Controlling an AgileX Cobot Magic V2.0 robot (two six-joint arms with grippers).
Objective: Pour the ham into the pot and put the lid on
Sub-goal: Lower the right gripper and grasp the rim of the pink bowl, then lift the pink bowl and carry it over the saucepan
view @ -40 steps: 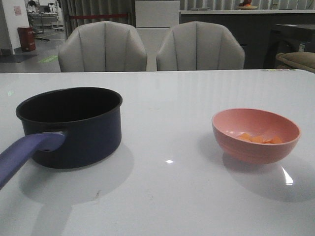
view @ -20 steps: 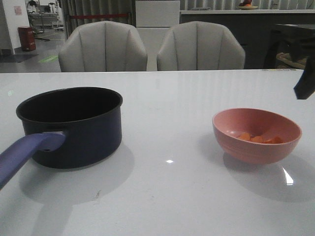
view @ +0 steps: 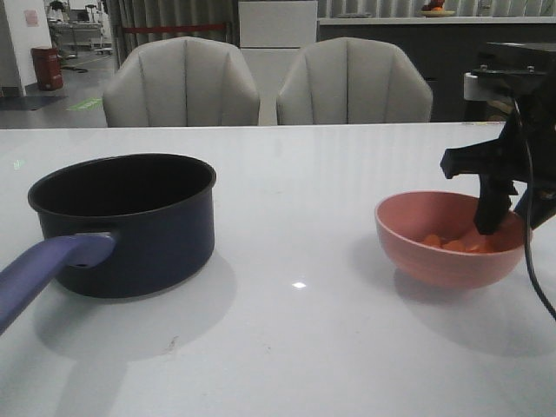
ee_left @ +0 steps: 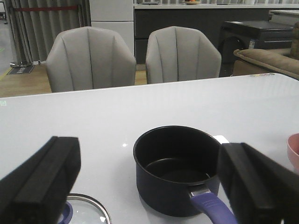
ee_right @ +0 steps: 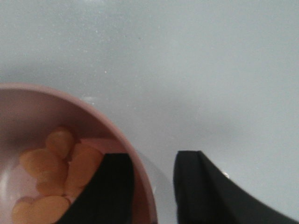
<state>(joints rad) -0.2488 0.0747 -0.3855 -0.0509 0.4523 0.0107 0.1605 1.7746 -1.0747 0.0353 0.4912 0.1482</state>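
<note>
Two pale upholstered chairs (view: 265, 82) stand behind the white table's (view: 295, 347) far edge, before grey curtains (view: 169, 19) and a dark counter (view: 391, 52).

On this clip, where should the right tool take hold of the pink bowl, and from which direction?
Probably the bowl's rim on its right side, from above. The wall is thin, rounded and open-topped, so one finger inside and one outside suits it. The right tool is open and already straddles that rim. The ham lies close to the inner finger, so it should stay shallow.
</note>
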